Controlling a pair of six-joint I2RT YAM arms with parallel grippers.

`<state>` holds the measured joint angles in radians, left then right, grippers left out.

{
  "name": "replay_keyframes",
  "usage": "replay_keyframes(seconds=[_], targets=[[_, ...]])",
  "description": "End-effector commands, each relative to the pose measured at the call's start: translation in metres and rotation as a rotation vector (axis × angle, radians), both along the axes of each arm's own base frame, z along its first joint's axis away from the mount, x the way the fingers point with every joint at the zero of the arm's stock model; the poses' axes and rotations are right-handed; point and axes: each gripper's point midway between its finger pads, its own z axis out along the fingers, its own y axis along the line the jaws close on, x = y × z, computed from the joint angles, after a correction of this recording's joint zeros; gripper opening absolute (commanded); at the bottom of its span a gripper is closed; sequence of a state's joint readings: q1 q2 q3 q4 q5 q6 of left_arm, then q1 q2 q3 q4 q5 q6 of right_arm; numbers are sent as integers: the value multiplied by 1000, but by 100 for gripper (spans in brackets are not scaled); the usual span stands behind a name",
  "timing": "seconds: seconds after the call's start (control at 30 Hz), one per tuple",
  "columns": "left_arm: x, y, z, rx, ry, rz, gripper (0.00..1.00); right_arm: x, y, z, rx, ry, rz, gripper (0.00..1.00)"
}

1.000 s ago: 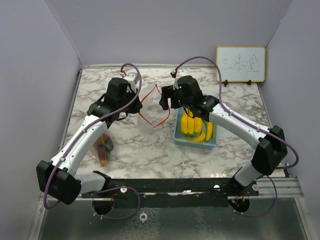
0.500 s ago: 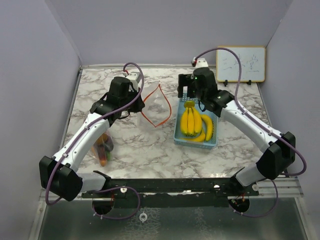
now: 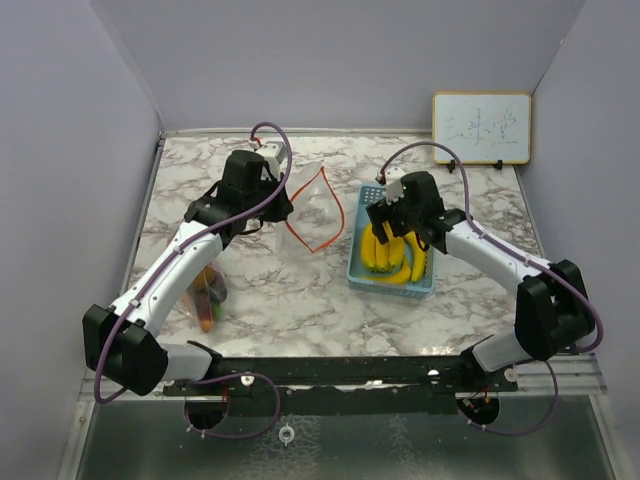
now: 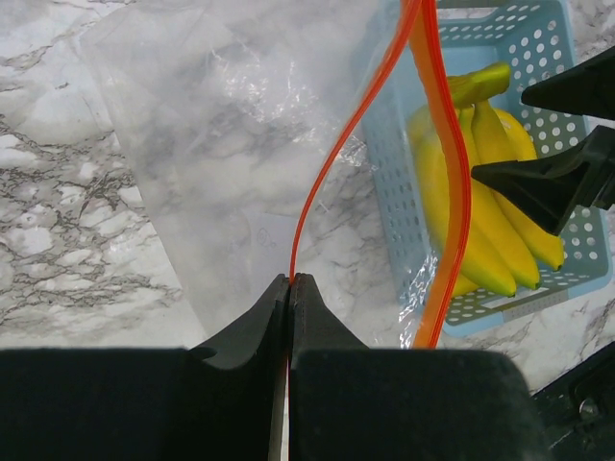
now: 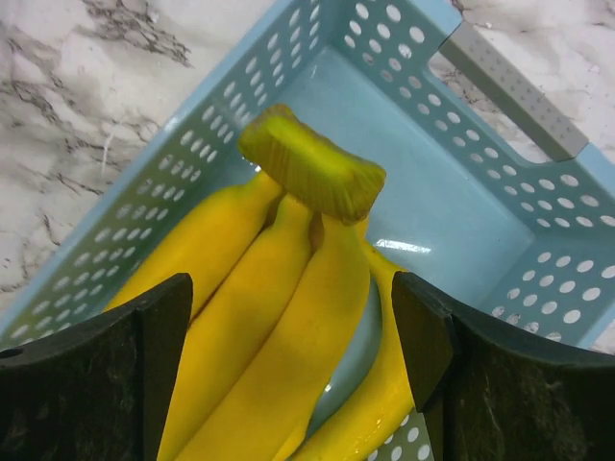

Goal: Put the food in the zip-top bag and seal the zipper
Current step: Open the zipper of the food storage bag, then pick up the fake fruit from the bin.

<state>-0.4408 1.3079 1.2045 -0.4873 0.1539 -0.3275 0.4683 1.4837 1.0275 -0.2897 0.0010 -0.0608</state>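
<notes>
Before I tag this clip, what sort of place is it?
Probably a robot test booth, not a kitchen: a marble-pattern tabletop boxed in by plain grey panels, a small whiteboard propped at the back, and a left arm and right arm bolted to a rail.

- Left arm (image 3: 165, 275): smooth white shells between bulky black joint blocks; the biggest block sits at 7 o'clock in the overhead view.
- Right arm (image 3: 490, 250): the same white shells and black joints, with its biggest block at 4 o'clock.
- Purple cable (image 3: 268, 130): one along each arm, bowing off in loops.
- Left gripper (image 4: 289, 280): matte black, curved, tapering fingers.
- Right gripper (image 5: 291, 288): black fingers (image 5: 154, 355), grainy and speckled.
- Small white box (image 3: 270, 156) at each wrist.
</notes>
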Motion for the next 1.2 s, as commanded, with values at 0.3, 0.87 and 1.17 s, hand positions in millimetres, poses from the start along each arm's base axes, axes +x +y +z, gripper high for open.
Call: replay_keyframes(seconds=[0.3, 0.87, 1.17], targets=[[6, -11, 11, -41, -11, -18, 0, 43, 30, -1, 147, -116, 287, 86], [8, -13, 14, -40, -19, -23, 0, 53, 13, 39, 168, -117, 125, 2], [3, -13, 15, -48, -19, -29, 0, 19, 18, 189, 356, -362, 171, 2]])
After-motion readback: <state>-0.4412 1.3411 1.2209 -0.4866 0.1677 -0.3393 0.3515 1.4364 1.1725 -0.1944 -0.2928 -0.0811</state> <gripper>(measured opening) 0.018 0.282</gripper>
